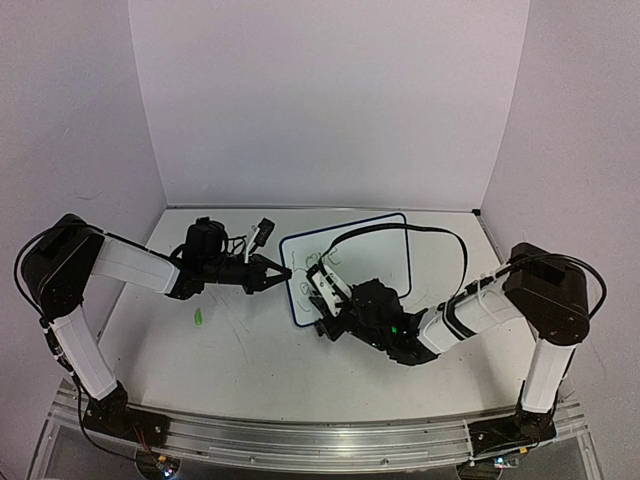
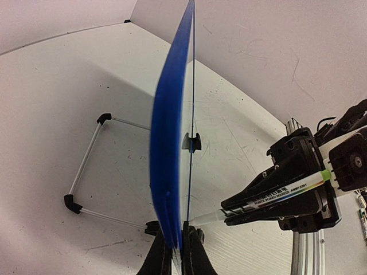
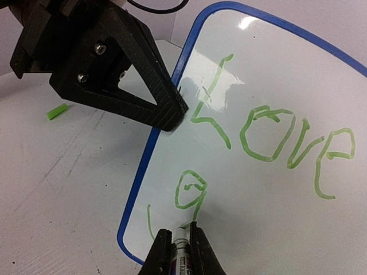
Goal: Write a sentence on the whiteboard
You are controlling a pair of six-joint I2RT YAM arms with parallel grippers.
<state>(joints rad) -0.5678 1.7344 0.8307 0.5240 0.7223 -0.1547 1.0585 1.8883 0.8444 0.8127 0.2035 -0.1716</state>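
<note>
From above, the left gripper clamps the left edge of the whiteboard, whose long side runs away from its fingertips; its wrist view shows the board edge-on, upright between them; the right wrist view shows the right gripper pinching a marker, tip touching the board just ahead, under the green sentence.

Probably a lab: white walls, aluminium rail.

We see a glossy white rectangular whiteboard, smooth, with a blue plastic-looking rim and glare at twelve o'clock. At its ten o'clock the left gripper is matt black plastic with fine ridges. At six o'clock the right gripper holds a smooth-barrelled white marker pen, over a matt, scuffed white tabletop.
</note>
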